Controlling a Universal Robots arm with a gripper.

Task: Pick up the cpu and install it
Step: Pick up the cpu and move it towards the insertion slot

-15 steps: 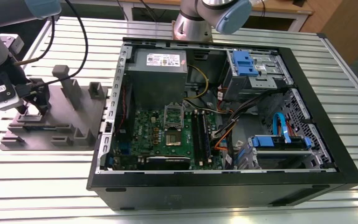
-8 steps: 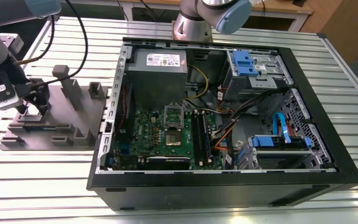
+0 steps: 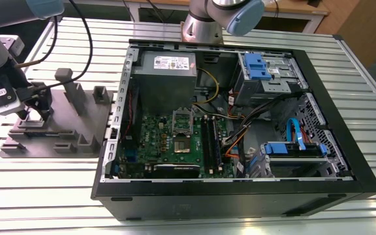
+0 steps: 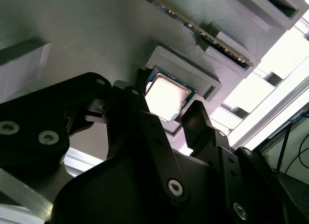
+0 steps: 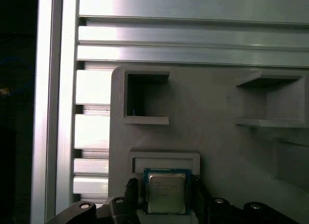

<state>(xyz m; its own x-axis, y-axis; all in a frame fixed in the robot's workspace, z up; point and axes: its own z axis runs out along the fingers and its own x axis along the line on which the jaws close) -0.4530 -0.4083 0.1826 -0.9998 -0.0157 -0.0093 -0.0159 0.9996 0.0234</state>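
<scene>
The cpu is a small square chip with a silvery top, and it lies flat in a shallow recess of the grey fixture block. In the second wrist view the cpu sits between the two black fingers. My gripper is low over the fixture at the exterior view's left. It is open, with one finger on each side of the chip and small gaps showing. The motherboard's socket lies bare in the open computer case, its silver frame hinged up.
The black computer case lies open on the slatted aluminium table. Inside are a grey power supply, blue drive brackets and loose cables. Upright posts rise from the fixture near my arm. A second arm's base stands behind the case.
</scene>
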